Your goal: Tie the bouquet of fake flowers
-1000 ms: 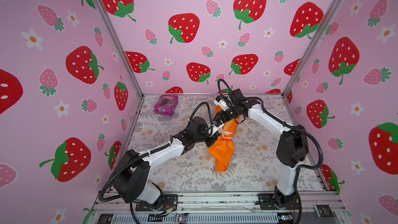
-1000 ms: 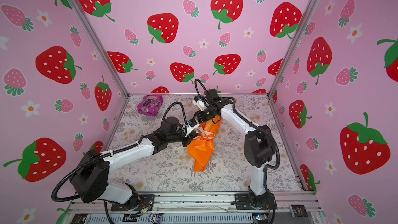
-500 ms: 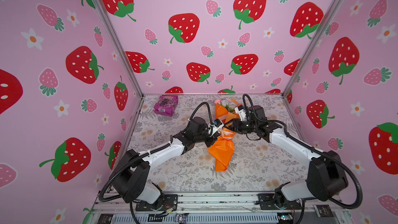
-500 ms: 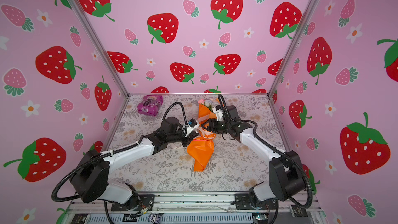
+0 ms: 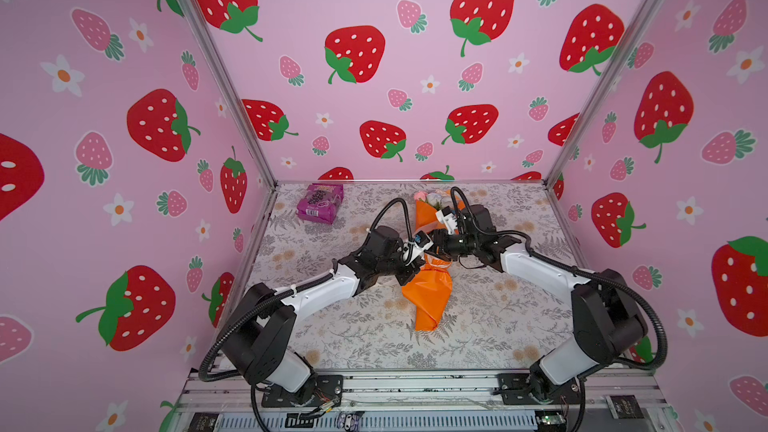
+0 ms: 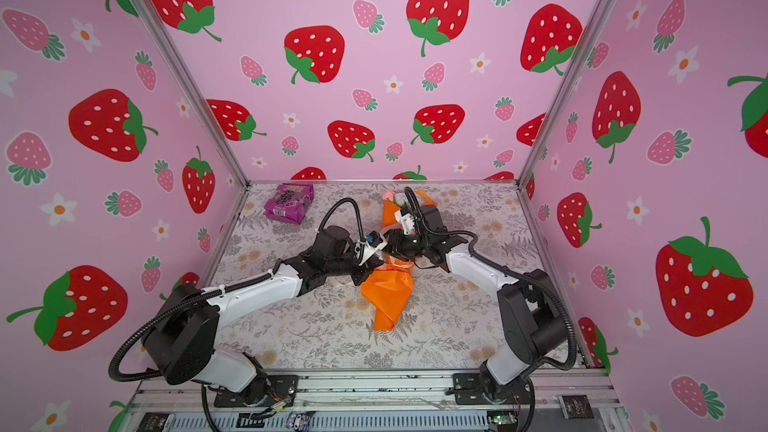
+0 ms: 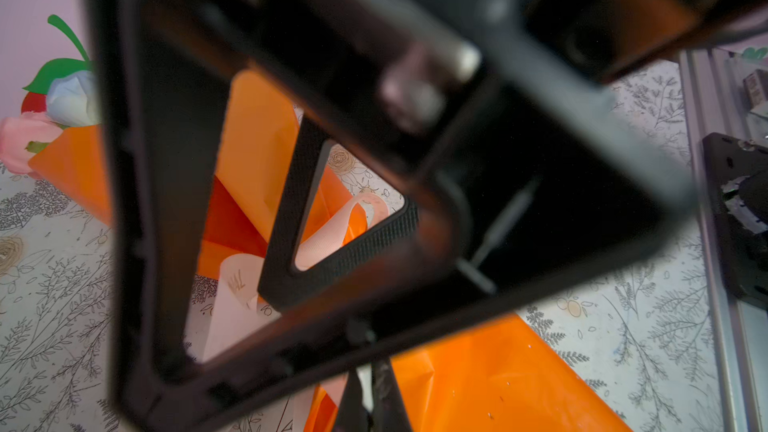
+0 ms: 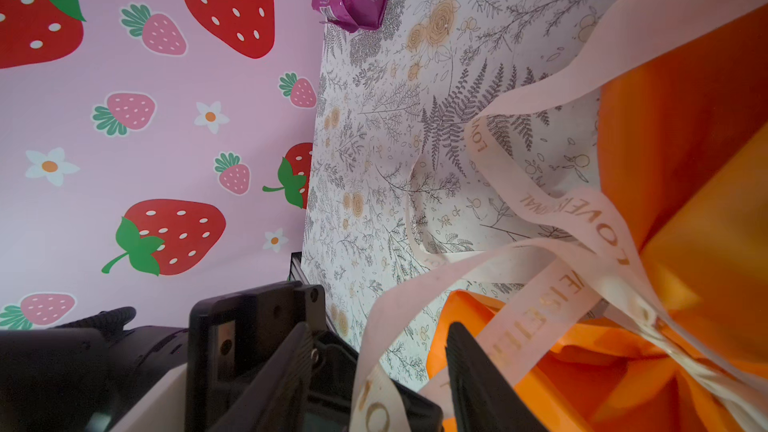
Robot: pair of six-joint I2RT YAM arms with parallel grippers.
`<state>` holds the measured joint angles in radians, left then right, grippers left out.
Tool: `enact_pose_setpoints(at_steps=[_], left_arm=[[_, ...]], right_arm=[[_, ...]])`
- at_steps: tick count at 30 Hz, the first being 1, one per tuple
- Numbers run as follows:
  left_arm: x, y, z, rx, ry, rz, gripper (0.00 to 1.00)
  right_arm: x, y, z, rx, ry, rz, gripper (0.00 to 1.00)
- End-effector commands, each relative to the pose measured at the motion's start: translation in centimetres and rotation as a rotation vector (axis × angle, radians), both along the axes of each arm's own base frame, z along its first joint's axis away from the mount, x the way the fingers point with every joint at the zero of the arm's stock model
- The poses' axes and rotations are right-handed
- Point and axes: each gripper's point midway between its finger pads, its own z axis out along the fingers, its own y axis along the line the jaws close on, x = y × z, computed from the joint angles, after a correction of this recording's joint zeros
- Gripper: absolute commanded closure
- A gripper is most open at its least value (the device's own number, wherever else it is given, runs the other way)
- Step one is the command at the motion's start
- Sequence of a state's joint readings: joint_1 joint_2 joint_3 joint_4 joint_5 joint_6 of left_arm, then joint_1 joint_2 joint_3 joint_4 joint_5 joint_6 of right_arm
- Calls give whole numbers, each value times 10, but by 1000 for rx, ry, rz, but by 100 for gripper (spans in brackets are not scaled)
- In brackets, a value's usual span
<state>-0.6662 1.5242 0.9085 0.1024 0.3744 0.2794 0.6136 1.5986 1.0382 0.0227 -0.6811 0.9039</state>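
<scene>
The orange-paper bouquet of fake pink and white roses point(image 5: 428, 290) lies unmoved on the floral counter point(image 5: 498, 326). At its waist the left tool point(image 7: 369, 396) stays shut, on what I cannot tell. The right tool point(image 8: 380, 326) has swung back from the far side, jaws apart around the loose cream printed ribbon point(image 8: 540, 209): likely regrasping to tighten.

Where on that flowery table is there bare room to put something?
Free: near strip between the orange-wrapped bouquet of fake flowers and metal front rail; far right corner. Crowded: the middle, under left arm and right arm; purple snack packet far left.
</scene>
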Motion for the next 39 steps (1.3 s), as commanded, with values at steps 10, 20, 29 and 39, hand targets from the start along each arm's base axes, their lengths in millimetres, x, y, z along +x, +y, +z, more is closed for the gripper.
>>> enact_pose_setpoints(at_steps=[10, 20, 29, 39], left_arm=[[1, 12, 3, 54, 5, 51, 59], [19, 129, -44, 65, 506, 725, 36], [43, 135, -72, -23, 728, 858, 34], [120, 106, -81, 30, 702, 753, 35]], right_arm=[[11, -26, -16, -112, -49, -122, 95], [18, -32, -14, -115, -102, -147, 97], [18, -31, -15, -112, -106, -142, 96], [18, -29, -17, -103, -100, -135, 95]])
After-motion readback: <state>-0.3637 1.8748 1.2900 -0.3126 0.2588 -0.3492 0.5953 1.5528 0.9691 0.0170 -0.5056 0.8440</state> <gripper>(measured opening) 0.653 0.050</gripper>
